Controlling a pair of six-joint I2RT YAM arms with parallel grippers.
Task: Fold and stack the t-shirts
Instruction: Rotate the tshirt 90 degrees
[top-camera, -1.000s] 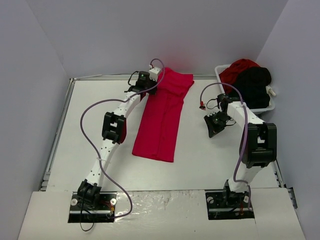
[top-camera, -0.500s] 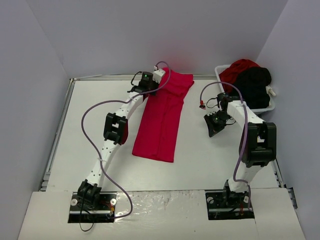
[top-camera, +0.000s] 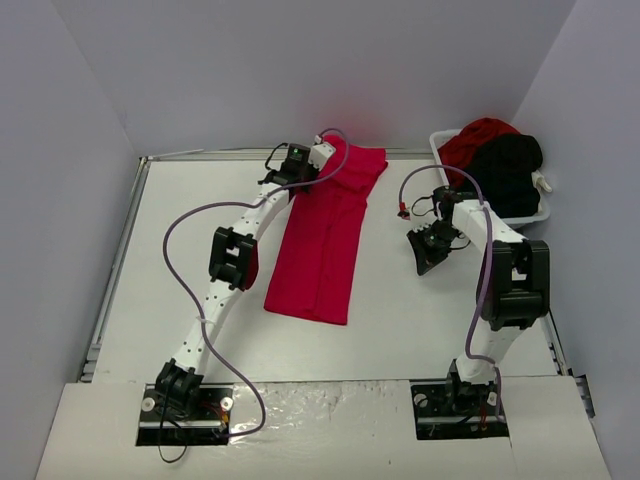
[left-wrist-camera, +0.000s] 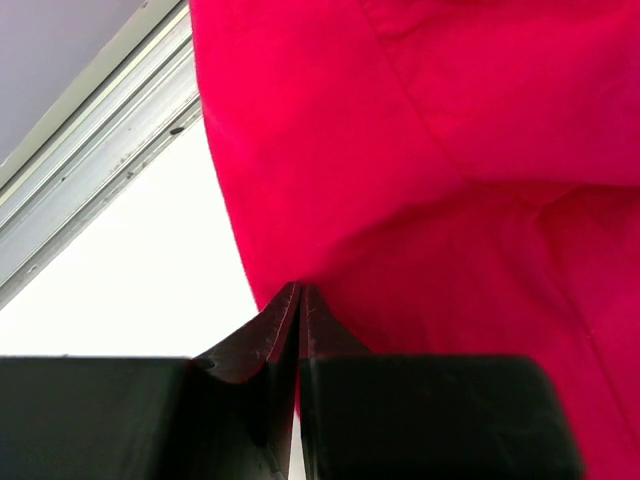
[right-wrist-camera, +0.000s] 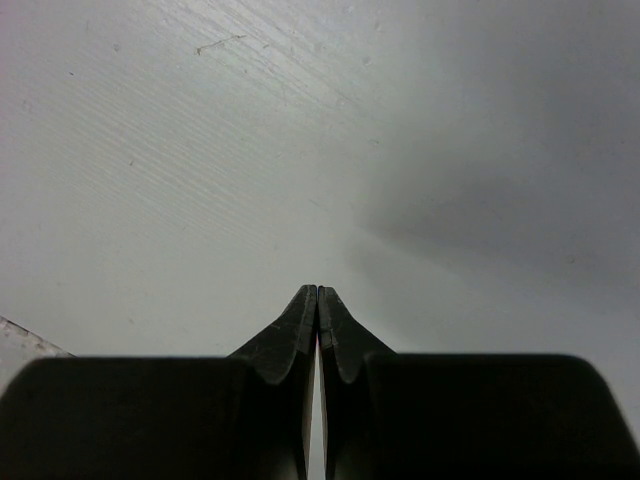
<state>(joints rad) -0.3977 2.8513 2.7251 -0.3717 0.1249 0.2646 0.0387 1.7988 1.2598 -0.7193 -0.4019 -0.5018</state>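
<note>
A bright red t-shirt (top-camera: 325, 240) lies folded into a long strip down the middle of the table. My left gripper (top-camera: 322, 166) is at its far left corner. In the left wrist view the gripper (left-wrist-camera: 301, 290) is shut above the edge of the red cloth (left-wrist-camera: 430, 150), and a sliver of red shows between the jaws. My right gripper (top-camera: 426, 262) is shut and empty just above bare table, right of the strip. It holds nothing in the right wrist view (right-wrist-camera: 317, 292) either. Another red t-shirt (top-camera: 475, 135) and a black t-shirt (top-camera: 510, 165) are piled in the basket.
A white plastic basket (top-camera: 540, 214) stands at the far right corner. A metal rail (left-wrist-camera: 90, 130) edges the far side of the table, close to my left gripper. Grey walls close in the table on three sides.
My left gripper has turned a little at the far end of the strip, with the cloth's corner under it. The right arm has barely moved.
</note>
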